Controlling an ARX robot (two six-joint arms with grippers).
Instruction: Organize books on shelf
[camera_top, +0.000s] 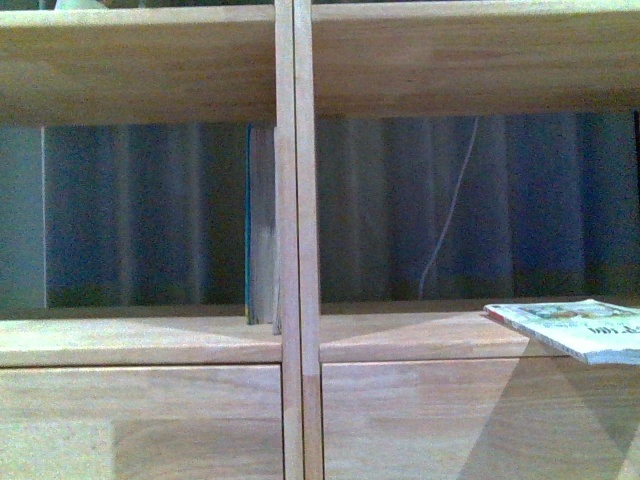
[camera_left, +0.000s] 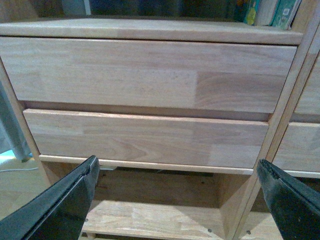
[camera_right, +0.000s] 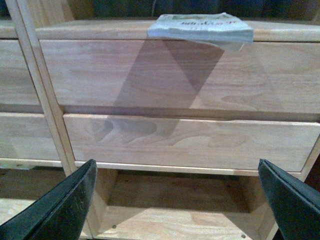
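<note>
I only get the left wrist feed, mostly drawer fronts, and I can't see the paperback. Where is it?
Observer: The paperback lies flat on the board above the right column's drawers, with its near edge overhanging the front.
Operator: Is the right hand holding it?
Observer: No. The right hand is open and empty, facing the drawers beneath the book.
Operator: And the grey book?
Observer: The grey book stands upright in the left compartment, against the centre divider.
</note>
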